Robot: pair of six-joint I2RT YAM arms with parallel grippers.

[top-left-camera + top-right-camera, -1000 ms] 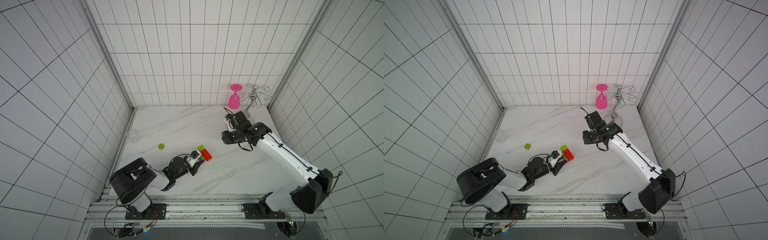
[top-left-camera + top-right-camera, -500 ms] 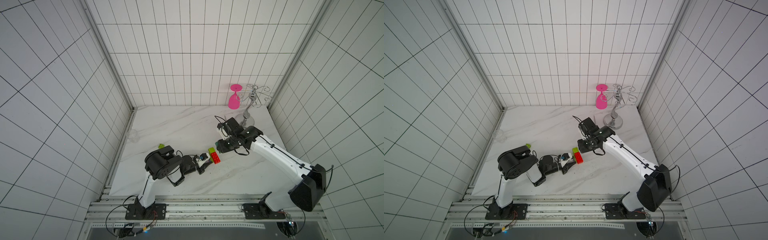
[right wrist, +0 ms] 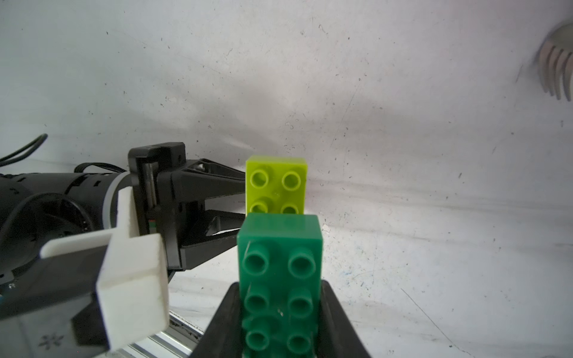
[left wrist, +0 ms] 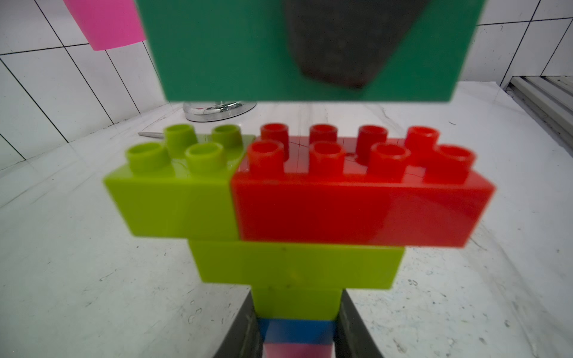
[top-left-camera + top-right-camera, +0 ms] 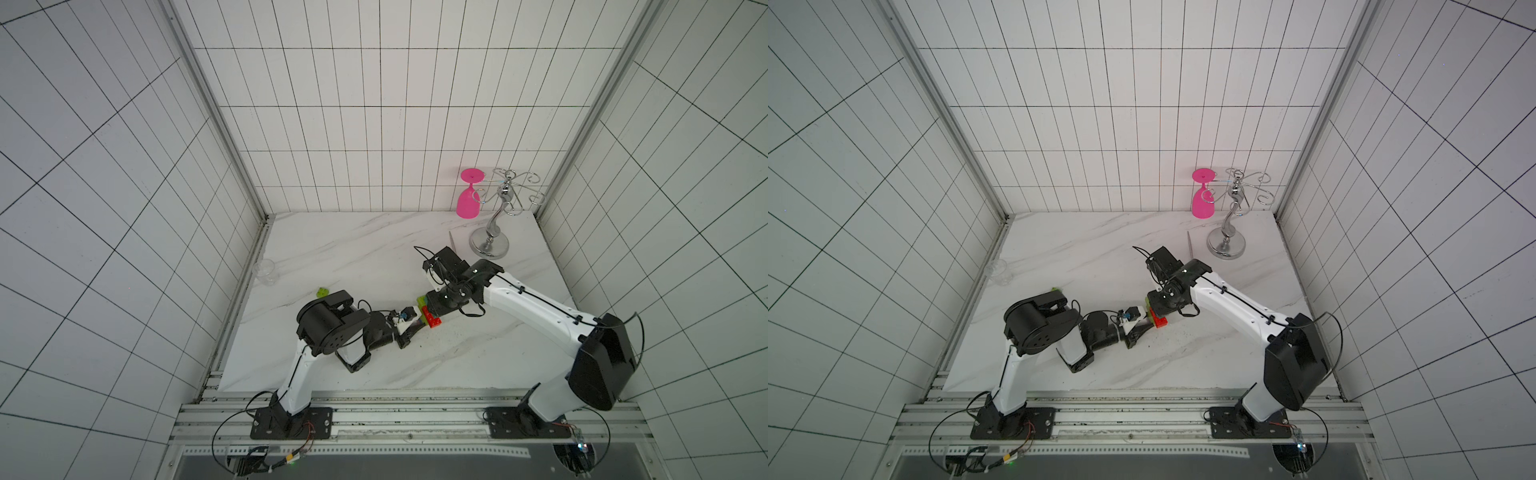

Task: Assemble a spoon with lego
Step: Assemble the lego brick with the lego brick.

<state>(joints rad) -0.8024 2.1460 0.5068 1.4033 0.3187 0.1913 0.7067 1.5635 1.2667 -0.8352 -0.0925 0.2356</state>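
Left fingers (image 4: 242, 334) grip the one spoon (image 4: 310, 201); right fingers (image 3: 223, 325) clamp one dark-green brick (image 3: 279, 248) just above it; one lime brick (image 5: 322, 292) lies apart.

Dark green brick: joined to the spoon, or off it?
Off: a gap separates the dark green brick from the spoon in the left wrist view.

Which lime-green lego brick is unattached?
The small lime-green brick lying alone on the marble table beside the left arm; the others are joined into the spoon in the left gripper.
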